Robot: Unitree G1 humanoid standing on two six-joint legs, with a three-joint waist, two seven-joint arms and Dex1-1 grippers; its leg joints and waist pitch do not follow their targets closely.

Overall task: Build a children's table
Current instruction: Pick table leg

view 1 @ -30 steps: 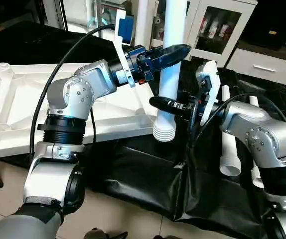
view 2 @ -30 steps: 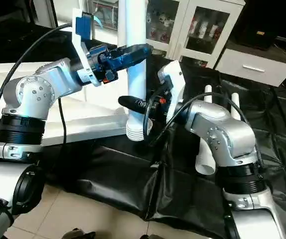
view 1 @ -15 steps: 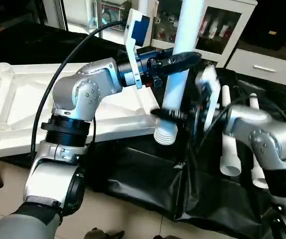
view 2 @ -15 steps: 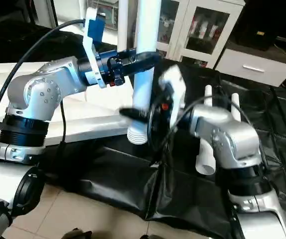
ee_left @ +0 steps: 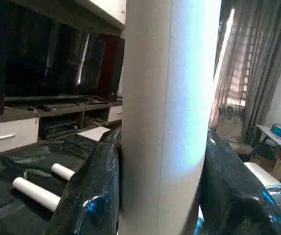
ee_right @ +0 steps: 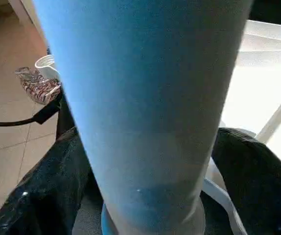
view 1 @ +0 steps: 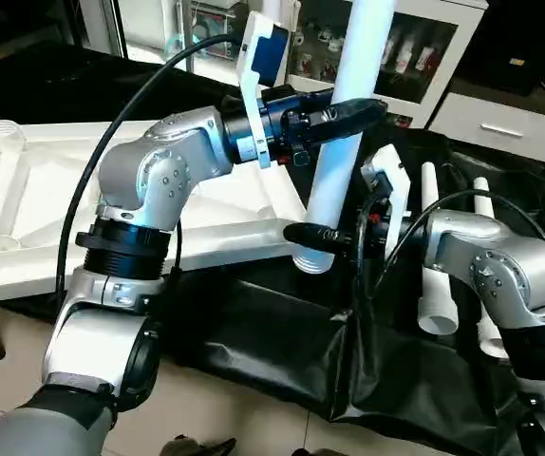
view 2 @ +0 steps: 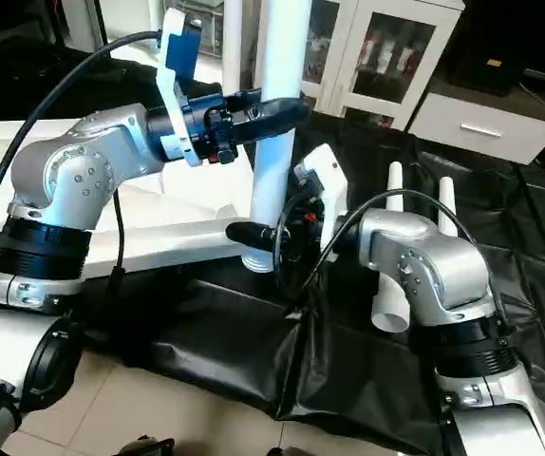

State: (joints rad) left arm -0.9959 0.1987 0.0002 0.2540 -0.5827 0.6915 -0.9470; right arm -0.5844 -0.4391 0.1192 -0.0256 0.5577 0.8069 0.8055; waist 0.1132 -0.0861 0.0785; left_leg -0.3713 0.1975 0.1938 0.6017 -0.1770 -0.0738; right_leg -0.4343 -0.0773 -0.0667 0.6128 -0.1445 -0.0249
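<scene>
over the tabletop [view 1: 26,190] corner, left gripper [view 1: 344,114] clamps the upright leg [view 1: 348,123]; right gripper [view 1: 315,236] brackets its base, grip unclear.

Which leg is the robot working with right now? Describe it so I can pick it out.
Start at the white tabletop on the black-draped table. At its near right corner one white leg stands nearly upright, the left gripper clamped around it; the spare legs lie flat.

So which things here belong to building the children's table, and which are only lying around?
For the job:
- tabletop
- leg held upright
- two spare legs
- left gripper
- right gripper

Lying about:
- glass-door cabinet
- white drawer unit
- black cover
</scene>
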